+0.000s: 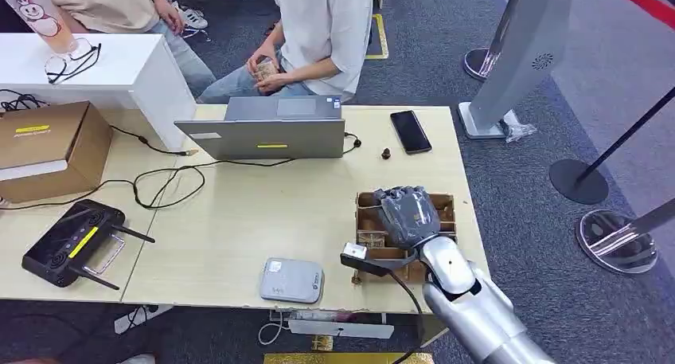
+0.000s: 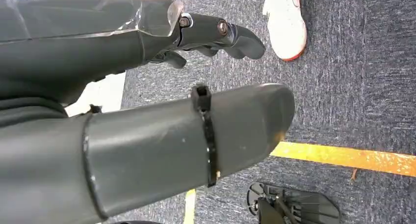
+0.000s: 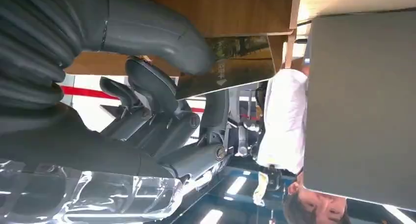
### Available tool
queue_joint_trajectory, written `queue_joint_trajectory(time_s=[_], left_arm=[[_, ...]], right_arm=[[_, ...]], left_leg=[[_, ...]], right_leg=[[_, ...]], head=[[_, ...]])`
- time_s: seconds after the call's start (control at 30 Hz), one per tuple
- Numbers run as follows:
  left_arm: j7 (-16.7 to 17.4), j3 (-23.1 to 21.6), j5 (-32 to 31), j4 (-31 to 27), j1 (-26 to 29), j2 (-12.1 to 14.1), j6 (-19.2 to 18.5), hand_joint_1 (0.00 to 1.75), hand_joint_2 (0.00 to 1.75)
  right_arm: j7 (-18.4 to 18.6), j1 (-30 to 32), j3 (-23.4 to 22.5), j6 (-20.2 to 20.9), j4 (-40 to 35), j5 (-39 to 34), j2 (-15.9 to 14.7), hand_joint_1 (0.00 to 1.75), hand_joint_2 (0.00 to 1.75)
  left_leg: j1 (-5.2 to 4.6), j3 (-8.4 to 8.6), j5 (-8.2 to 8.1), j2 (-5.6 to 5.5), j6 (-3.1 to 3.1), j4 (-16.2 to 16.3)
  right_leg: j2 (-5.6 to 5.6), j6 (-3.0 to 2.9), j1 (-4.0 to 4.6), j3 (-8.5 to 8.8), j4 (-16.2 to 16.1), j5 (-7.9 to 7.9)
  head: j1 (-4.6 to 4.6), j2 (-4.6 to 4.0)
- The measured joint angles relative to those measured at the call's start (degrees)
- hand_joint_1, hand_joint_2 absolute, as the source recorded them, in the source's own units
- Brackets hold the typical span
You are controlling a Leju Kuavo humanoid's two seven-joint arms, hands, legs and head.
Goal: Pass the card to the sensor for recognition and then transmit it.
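Nearest to us, our right hand (image 1: 407,215) hangs over the wooden box (image 1: 442,207) at the table's near right corner, and the right wrist view shows why it sits so low: the thumb (image 3: 162,35) and a finger (image 3: 152,84) pinch a card (image 3: 230,62) by one edge, the card standing against the box wall, so we judge we are drawing it out of its slot. The other fingers curl loosely below. Our left hand (image 2: 147,87) hangs by our side over the carpet, its fingers (image 2: 221,35) slightly bent and apart, holding nothing, since this step needs one arm only. Just left of the box, near the table's (image 1: 239,221) front edge, lies the small grey reader (image 1: 292,280), which we take to be the sensor; it is close enough that the card should need only a short sweep leftward and a flat turn over it. Farther back sit a half-open laptop (image 1: 271,133) and a black phone (image 1: 411,131), well apart from our working corner. Beyond the table a person (image 1: 318,29) sits facing us, likely the one to receive the card afterwards
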Motion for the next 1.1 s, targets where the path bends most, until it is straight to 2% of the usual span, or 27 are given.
queue_joint_trajectory(time_s=[1.1], left_arm=[[0.04,0.00,0.20,0.00,0.02,0.04,0.26,0.00,0.00]], right_arm=[[-0.35,-0.70,-0.09,-0.63,-0.20,0.09,0.55,1.75,1.75]], left_leg=[[0.00,0.00,0.00,0.00,0.00,0.00]], right_leg=[[0.00,0.00,0.00,0.00,0.00,0.00]], head=[[0.00,0.00]])
